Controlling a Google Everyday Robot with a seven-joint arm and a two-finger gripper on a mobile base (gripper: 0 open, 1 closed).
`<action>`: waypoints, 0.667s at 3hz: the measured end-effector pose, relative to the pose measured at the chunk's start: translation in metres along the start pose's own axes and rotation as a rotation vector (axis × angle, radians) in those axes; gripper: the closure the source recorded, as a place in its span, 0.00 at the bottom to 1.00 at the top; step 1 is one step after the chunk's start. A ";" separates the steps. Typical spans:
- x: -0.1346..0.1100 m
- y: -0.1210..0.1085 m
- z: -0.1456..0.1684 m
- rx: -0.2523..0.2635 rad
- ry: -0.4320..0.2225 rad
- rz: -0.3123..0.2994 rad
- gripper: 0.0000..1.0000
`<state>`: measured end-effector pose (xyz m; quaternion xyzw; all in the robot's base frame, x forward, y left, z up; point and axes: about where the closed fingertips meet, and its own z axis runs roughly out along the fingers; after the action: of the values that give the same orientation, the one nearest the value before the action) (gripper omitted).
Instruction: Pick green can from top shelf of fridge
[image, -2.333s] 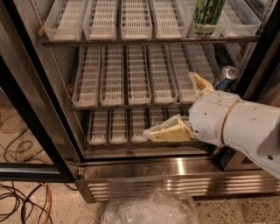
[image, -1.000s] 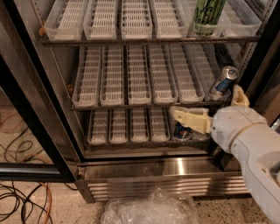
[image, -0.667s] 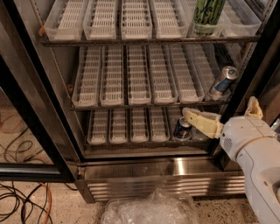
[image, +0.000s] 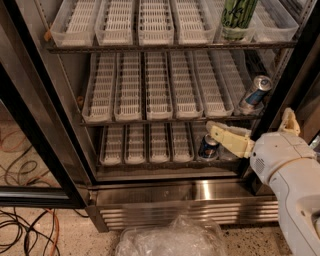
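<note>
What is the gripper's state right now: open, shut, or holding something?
Gripper: open, empty, low right before the fridge, well below the green can.

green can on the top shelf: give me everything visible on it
The green can is slim and metal-looking, green with black and pale markings. It stands upright in a clear slotted tray at the right of the top shelf. The picture edge cuts off its top, and the tray wall veils its base. Nothing grips it: the gripper hangs open well below, by the lower racks.
</note>
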<state>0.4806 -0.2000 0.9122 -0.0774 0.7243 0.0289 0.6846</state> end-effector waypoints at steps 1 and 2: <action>-0.012 0.011 -0.008 0.011 -0.073 0.028 0.00; -0.020 0.030 -0.012 -0.001 -0.154 -0.020 0.00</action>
<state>0.4648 -0.1709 0.9313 -0.0825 0.6688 0.0285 0.7383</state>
